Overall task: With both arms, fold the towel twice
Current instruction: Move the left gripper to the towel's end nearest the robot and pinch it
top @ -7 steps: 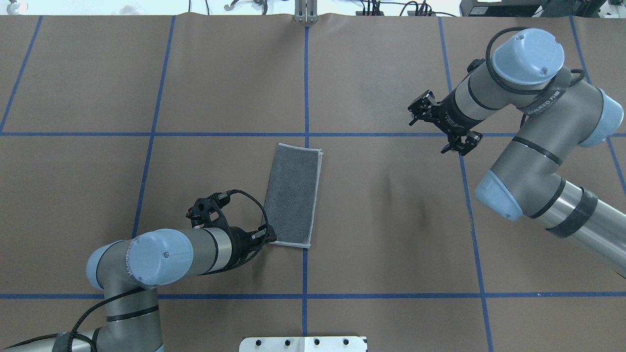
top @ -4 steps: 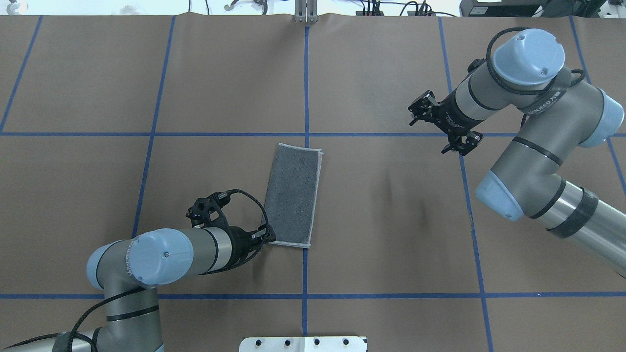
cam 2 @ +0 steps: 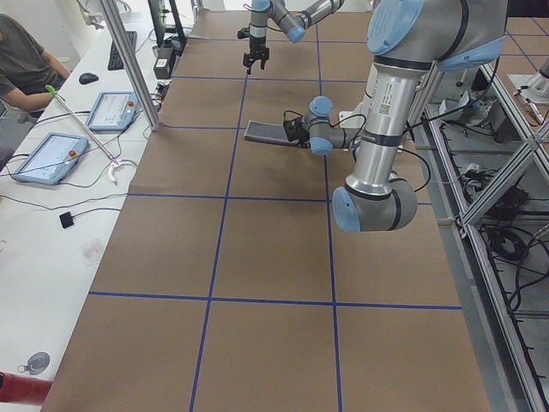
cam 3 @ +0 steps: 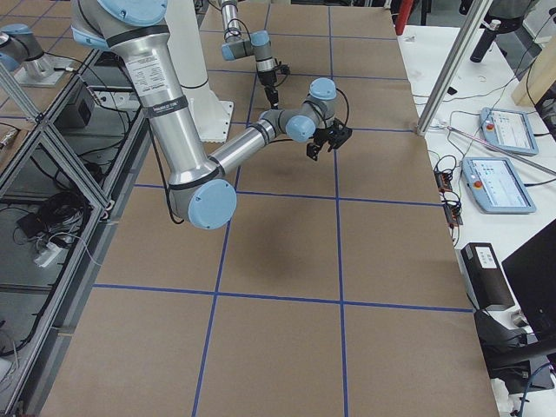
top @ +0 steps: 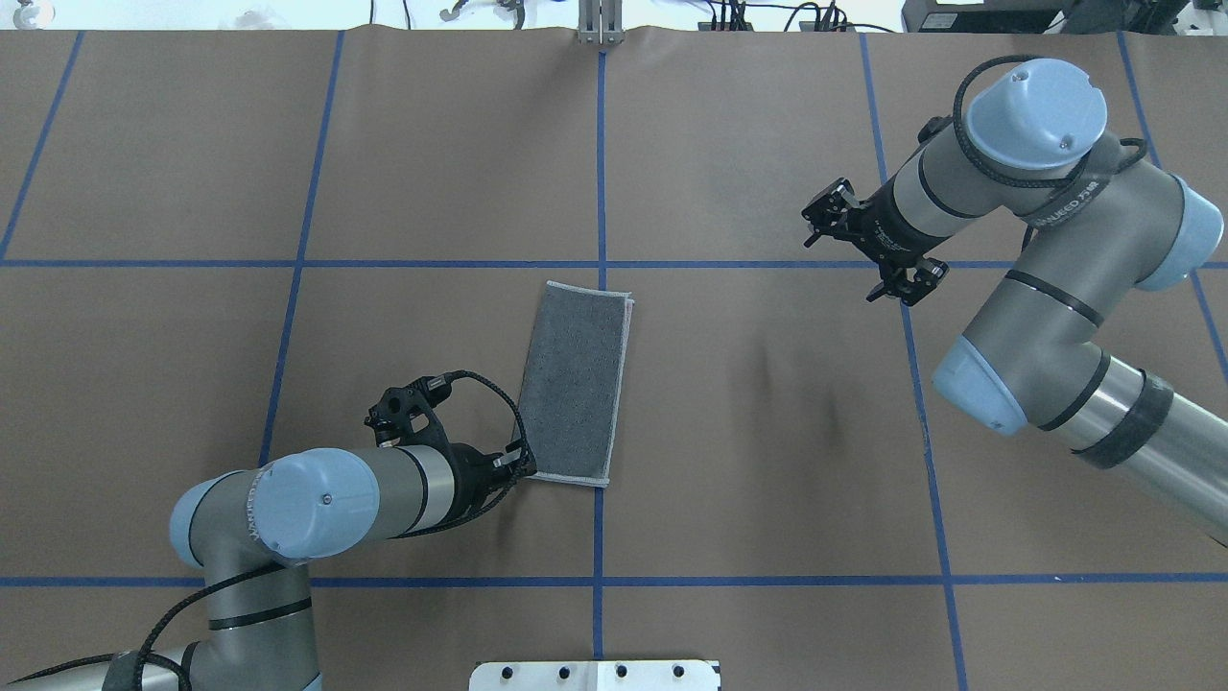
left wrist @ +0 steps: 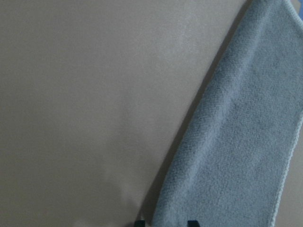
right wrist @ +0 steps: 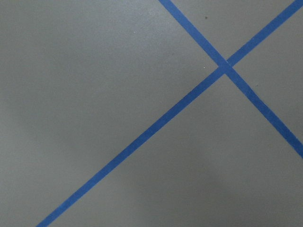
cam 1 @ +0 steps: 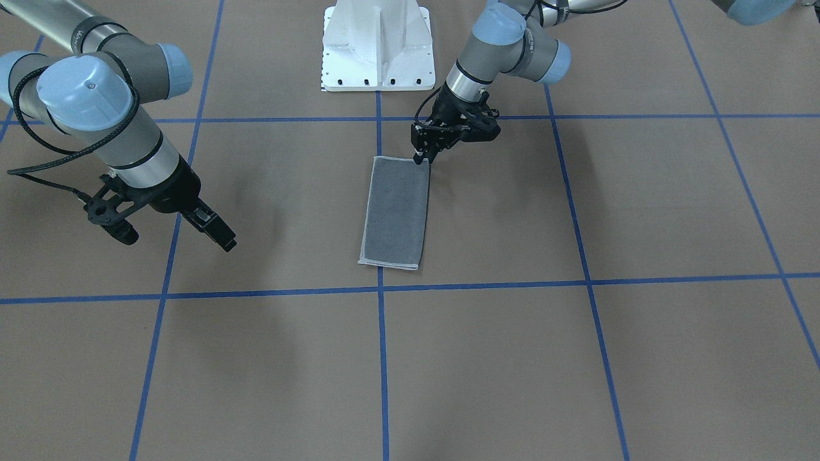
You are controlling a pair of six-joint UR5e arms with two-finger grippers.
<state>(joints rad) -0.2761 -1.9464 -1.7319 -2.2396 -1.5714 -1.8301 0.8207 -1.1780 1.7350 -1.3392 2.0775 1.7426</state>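
The towel (top: 576, 382) lies folded into a narrow strip with its dark grey face up and its light border showing, near the table's middle; it also shows in the front view (cam 1: 395, 211). My left gripper (top: 527, 468) is low at the towel's near left corner, also seen from the front (cam 1: 420, 157). In the left wrist view the towel (left wrist: 241, 142) has its corner edge between my two fingertips (left wrist: 191, 222), which stand a little apart. My right gripper (top: 817, 219) hangs open and empty above bare table to the far right, well apart from the towel.
The brown table cover carries a grid of blue tape lines (top: 601, 173). The white pedestal base (cam 1: 377, 48) stands at the robot's side of the table. Operator desks with tablets (cam 2: 47, 159) lie beyond the far edge.
Almost nothing. My left gripper has shifted only a touch at the towel's corner. The right arm and the towel have stayed put.
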